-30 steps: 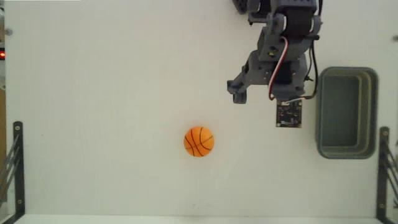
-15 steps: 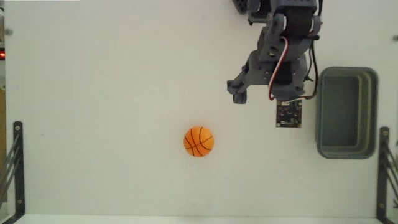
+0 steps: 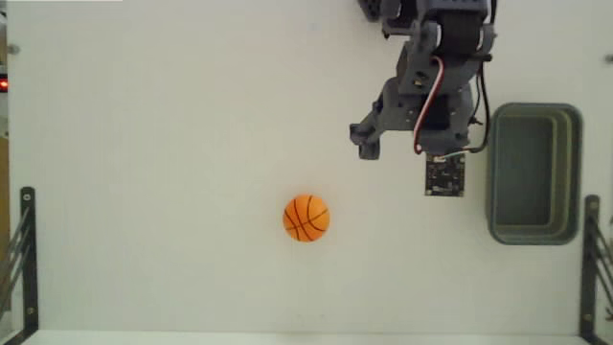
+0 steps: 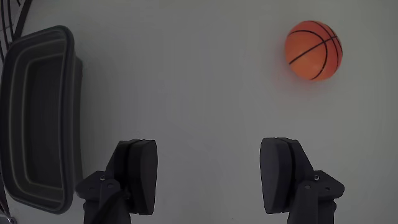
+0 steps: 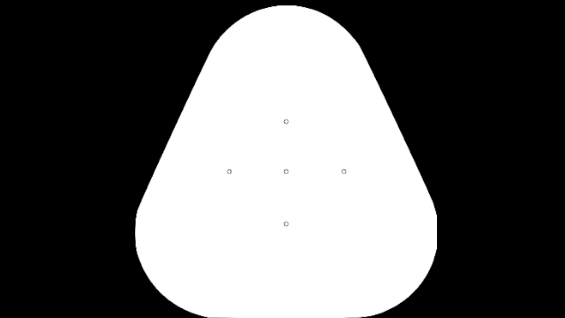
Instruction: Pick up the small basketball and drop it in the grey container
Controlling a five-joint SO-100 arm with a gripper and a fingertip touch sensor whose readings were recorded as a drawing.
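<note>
- We see a white table (image 3: 172, 115) filling the fixed view, which looks straight down; in the wrist view it reads as a plain grey surface (image 4: 199, 68).
- The arm (image 3: 436, 67) reaches in from the top edge of the fixed view, right of centre, a dark grey body with a red-and-white cable looping down its side and a small dark circuit board (image 3: 445, 174) at its lower end.
- We find the grey container (image 3: 533, 172) at the right side of the fixed view, just beside the arm, its long side running up and down the picture; its hollow shows nothing inside. In the wrist view the same tub (image 4: 38, 118) sits at the left edge.
- Black metal brackets stand at the lower left (image 3: 27, 259) and lower right (image 3: 592, 264) table edges in the fixed view.
- The gripper (image 4: 208, 177) is spread wide: in the wrist view we see its two dark fingers (image 4: 138, 174) well apart at the bottom of the picture, with bare table between them and nothing held.
- The small basketball (image 3: 306, 218) lies on the table near the middle of the fixed view, well apart from the container and below-left of the arm. In the wrist view the ball (image 4: 313, 50) is at the upper right, clear of both fingers.
</note>
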